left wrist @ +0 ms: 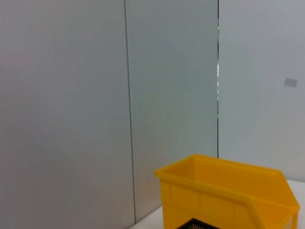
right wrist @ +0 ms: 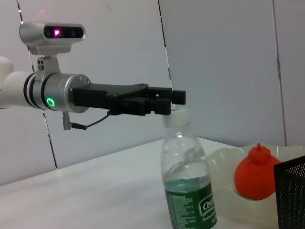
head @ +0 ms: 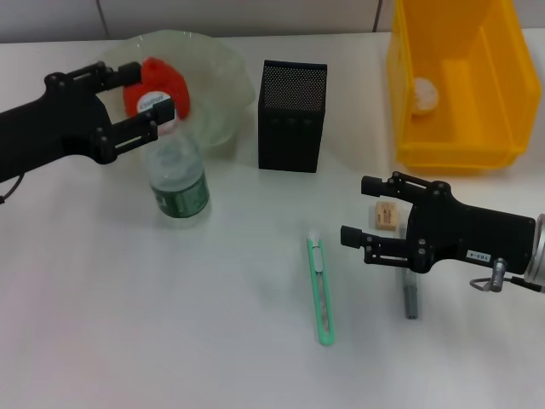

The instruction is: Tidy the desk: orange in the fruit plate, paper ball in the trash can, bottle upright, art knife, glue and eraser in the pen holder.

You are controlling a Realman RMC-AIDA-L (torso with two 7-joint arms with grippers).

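The bottle (head: 179,175) (right wrist: 188,186) stands upright beside the fruit plate (head: 223,94) (right wrist: 221,160), which holds the orange (head: 162,78) (right wrist: 257,174). My left gripper (head: 149,95) (right wrist: 174,101) is open at the height of the bottle's white cap, one finger on either side. A paper ball (head: 423,94) lies inside the yellow trash can (head: 460,128) (left wrist: 224,195). The mint-green art knife (head: 321,290), the grey glue (head: 410,300) and the tan eraser (head: 387,215) lie on the table. My right gripper (head: 355,210) hovers open beside the eraser, partly over the glue. The black mesh pen holder (head: 292,115) (right wrist: 291,191) stands behind them.
The white tabletop (head: 170,324) spreads bare in front of the bottle and left of the knife. Grey wall panels (left wrist: 71,95) run along the back edge behind the plate, holder and bin.
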